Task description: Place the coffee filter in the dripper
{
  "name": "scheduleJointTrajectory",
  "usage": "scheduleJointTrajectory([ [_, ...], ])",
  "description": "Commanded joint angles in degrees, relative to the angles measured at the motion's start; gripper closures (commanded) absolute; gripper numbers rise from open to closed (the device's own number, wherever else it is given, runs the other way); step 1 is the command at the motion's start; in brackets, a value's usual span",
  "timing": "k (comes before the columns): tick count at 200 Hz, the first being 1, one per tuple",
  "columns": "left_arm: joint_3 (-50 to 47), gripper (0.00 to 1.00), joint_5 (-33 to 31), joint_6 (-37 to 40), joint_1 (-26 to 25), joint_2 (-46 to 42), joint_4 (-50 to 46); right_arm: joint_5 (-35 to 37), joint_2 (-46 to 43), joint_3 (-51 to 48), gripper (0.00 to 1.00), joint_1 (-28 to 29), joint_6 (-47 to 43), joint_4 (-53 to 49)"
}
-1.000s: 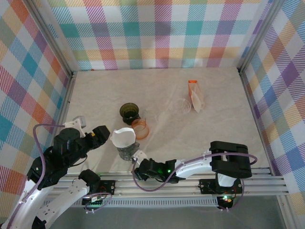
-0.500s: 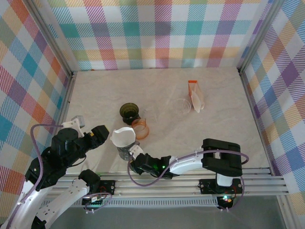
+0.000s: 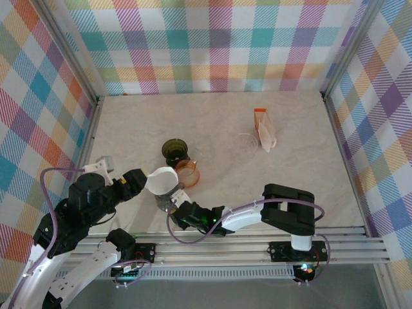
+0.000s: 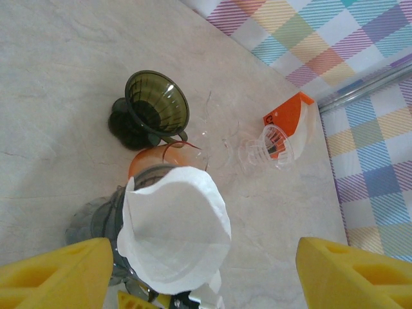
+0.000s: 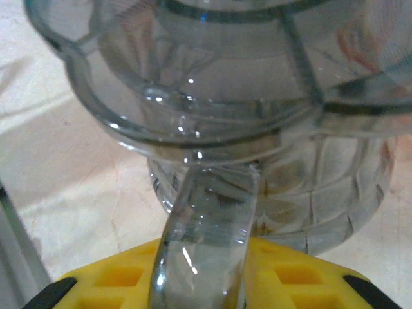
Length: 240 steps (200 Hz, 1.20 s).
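Where the white coffee filter (image 3: 162, 181) stands open like a cone, we see it in the mouth of the clear grey dripper (image 3: 166, 201), its paper rim rising well above the dripper's rim and leaning toward the left arm. How deep it sits we cannot tell. From the left wrist, the filter (image 4: 175, 228) covers most of the dripper (image 4: 96, 222), which stands near the front edge of the table (image 3: 296, 174).

We find the right gripper (image 3: 179, 207) low at the dripper's near side. In its own camera the dripper's handle (image 5: 206, 244) runs down between the yellow fingers (image 5: 116, 283), which press against both sides of it, so this claw is nearly closed and pinches the handle.

We see the left gripper (image 3: 136, 183) just beside the filter, its jaws spread wide and holding nothing; its yellow fingers (image 4: 58, 273) stand far apart on either side of the paper.

Behind the grey dripper stands an orange dripper (image 3: 190, 172), then a dark green dripper (image 3: 174, 152). Well to the right lie a clear dripper (image 3: 246, 143) and, touching it, an orange-and-white filter pack (image 3: 264, 129).
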Motion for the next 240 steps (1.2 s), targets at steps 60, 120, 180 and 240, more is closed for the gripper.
scheduleJointTrajectory([
  [60,2.6,0.25,-1.7,-0.1,0.6,-1.8,-2.8,0.3,7.5,9.1,0.66,-4.3,0.6,3.8],
  [120,2.7,0.25,-2.1,0.1,0.6,-2.1,-4.0,0.3,12.9,15.8,0.66,-7.7,1.7,2.4],
  [180,2.0,0.25,-2.4,0.0,0.6,-2.3,-4.2,-2.3,18.5,23.1,0.65,-10.6,2.1,-0.7],
  [240,1.1,0.25,-2.1,-0.4,0.6,-2.1,-3.3,-5.8,17.5,22.8,0.56,-11.2,1.0,0.6],
])
